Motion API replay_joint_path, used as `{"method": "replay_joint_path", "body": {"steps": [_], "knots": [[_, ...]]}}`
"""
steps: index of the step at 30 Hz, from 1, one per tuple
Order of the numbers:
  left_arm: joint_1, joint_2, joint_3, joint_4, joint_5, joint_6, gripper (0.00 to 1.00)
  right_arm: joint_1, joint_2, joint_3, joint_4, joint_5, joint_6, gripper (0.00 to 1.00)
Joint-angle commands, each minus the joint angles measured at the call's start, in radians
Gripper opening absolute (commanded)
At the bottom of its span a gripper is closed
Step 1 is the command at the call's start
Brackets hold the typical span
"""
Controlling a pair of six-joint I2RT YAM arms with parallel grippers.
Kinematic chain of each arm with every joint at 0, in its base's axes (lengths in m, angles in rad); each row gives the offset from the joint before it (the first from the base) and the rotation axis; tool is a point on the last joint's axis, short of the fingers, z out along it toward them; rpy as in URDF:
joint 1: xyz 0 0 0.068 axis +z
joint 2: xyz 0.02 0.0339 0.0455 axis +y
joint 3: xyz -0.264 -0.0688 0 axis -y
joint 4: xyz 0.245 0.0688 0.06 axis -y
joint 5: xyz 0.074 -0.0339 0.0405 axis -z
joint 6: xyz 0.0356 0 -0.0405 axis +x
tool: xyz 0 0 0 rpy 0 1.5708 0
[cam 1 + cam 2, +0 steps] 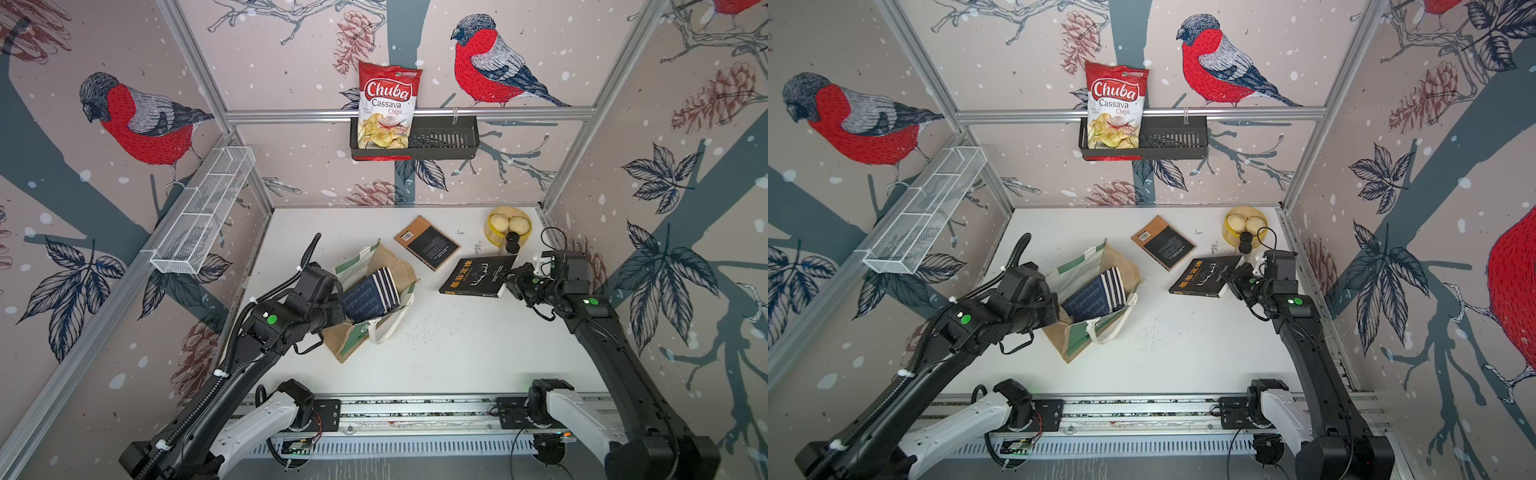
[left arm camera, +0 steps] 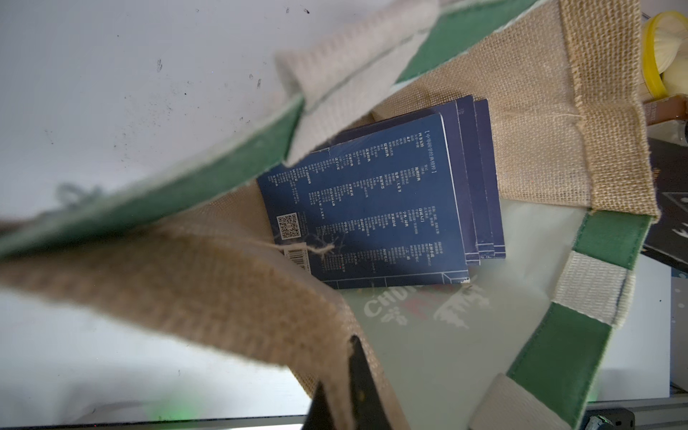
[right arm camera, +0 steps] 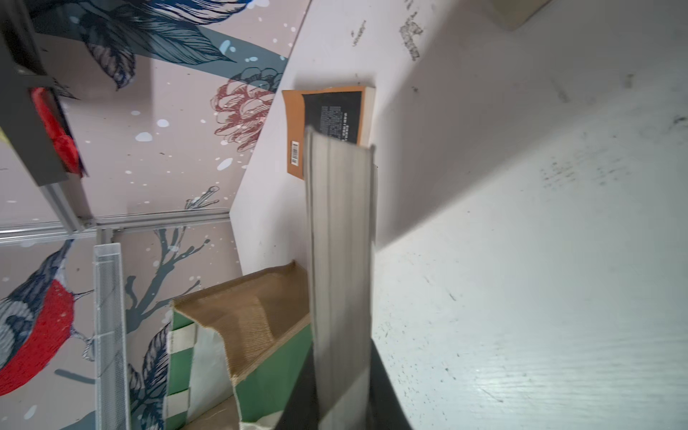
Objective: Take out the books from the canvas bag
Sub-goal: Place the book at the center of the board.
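The canvas bag [image 1: 395,266] [image 1: 1121,262] stands upright left of the table's middle, its mouth facing up. Several navy books [image 1: 370,297] [image 1: 1096,293] [image 2: 372,208] are stacked inside it. My left gripper [image 2: 346,391] is shut on the bag's jute rim [image 2: 260,298] and holds the mouth open. A brown-black book [image 1: 428,242] [image 3: 327,111] lies flat on the table beyond the bag. My right gripper [image 1: 508,279] [image 3: 340,402] is shut on the right edge of the black book [image 1: 478,276] [image 1: 1204,276] with gold characters, well above the table; its page edge [image 3: 340,260] runs out between the jaws.
A yellow tub [image 1: 508,227] with a small black thing [image 1: 513,243] in front stands at the back right corner, just behind the right wrist. A chips bag [image 1: 388,108] sits in a black basket [image 1: 444,139] on the back rail. A white wire basket [image 1: 203,216] hangs on the left wall.
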Motion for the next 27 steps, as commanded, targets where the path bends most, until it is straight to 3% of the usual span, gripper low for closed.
{"method": "replay_joint_path", "body": {"steps": [1, 6, 10, 11, 13, 16, 23, 27], "knots": [[0.001, -0.003, 0.003, 0.000, 0.014, -0.005, 0.00, 0.000, 0.039, -0.030, 0.078, 0.033, -0.042, 0.04], [0.002, -0.013, -0.012, 0.010, 0.038, -0.013, 0.00, 0.007, 0.166, -0.023, 0.029, 0.067, -0.102, 0.05], [0.002, -0.015, -0.012, 0.022, 0.042, -0.013, 0.00, 0.011, 0.277, 0.025, -0.101, 0.155, -0.151, 0.14], [0.001, -0.015, -0.013, 0.028, 0.047, -0.011, 0.00, 0.010, 0.302, 0.036, -0.128, 0.170, -0.161, 0.23], [0.001, -0.013, -0.013, 0.040, 0.058, -0.006, 0.00, 0.010, 0.332, 0.058, -0.182, 0.207, -0.173, 0.55], [0.001, -0.013, -0.013, 0.047, 0.069, 0.002, 0.00, 0.010, 0.335, 0.100, -0.266, 0.278, -0.184, 0.68], [0.002, -0.021, -0.015, 0.052, 0.067, 0.004, 0.00, 0.035, 0.297, 0.237, -0.418, 0.371, -0.192, 0.76], [0.001, -0.022, -0.014, 0.054, 0.069, 0.005, 0.00, 0.182, 0.291, 0.372, -0.444, 0.383, -0.169, 0.76]]}}
